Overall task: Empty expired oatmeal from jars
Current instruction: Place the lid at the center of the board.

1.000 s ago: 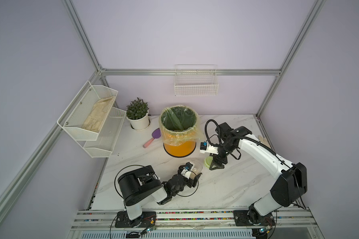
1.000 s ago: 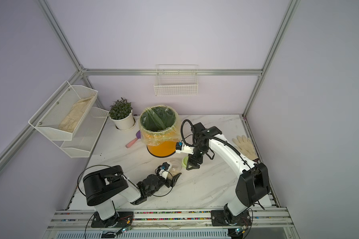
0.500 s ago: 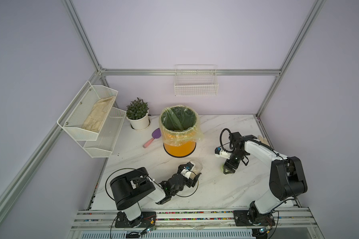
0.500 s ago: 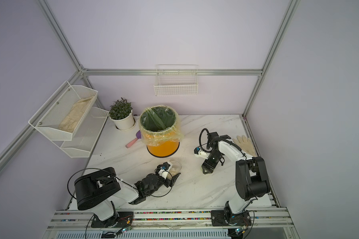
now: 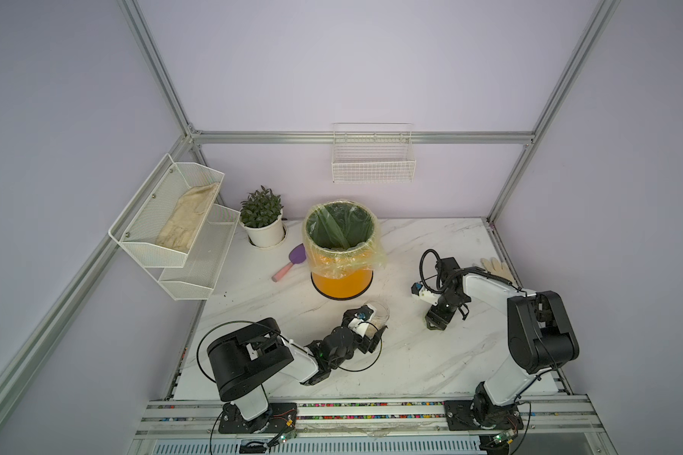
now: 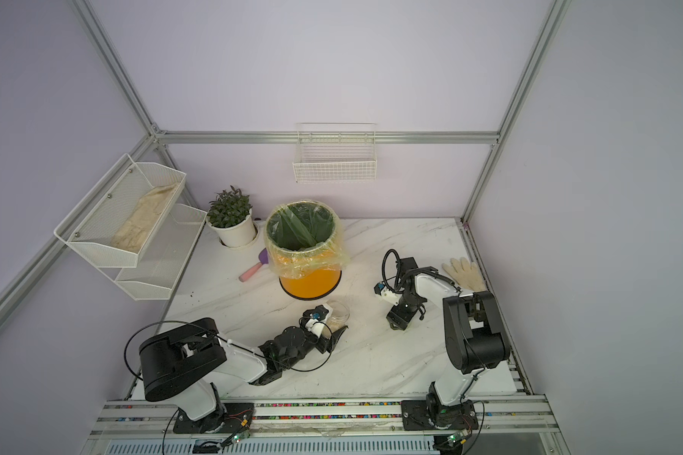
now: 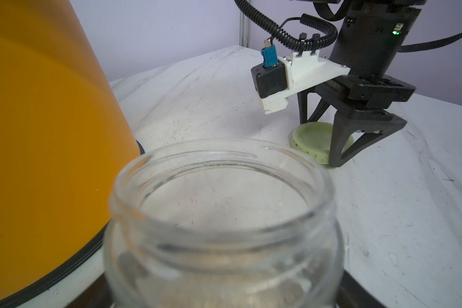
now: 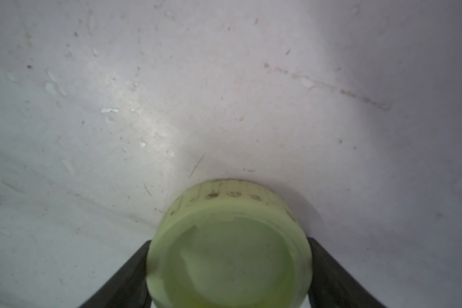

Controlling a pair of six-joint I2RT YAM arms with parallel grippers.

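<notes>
Jar uncapped up front, lid down on the marble!

Nearest me, the left gripper (image 5: 371, 331) is clamped round the clear glass jar (image 7: 224, 240), held upright, mouth bare, oatmeal (image 7: 219, 289) sitting low inside. Off to its right, the right gripper (image 5: 434, 325) points down, jaws pinching the pale green lid (image 8: 230, 253), which lies on the marble tabletop (image 5: 411, 366). Just behind the jar stands the orange bin (image 5: 342, 281) with its yellow liner (image 5: 375, 256); beyond that, a purple scoop (image 5: 297, 255) and a potted plant (image 5: 262, 214).

My white marble table (image 5: 411, 362) carried an orange bin (image 5: 342, 281), with a plant pot (image 5: 267, 236) and a purple scoop (image 5: 290, 262) beside it. A glove (image 5: 495, 268) lay near the right edge. The open jar (image 5: 377, 311) stood near the bin, and its green lid (image 7: 311, 138) lay flat, apart from it.
</notes>
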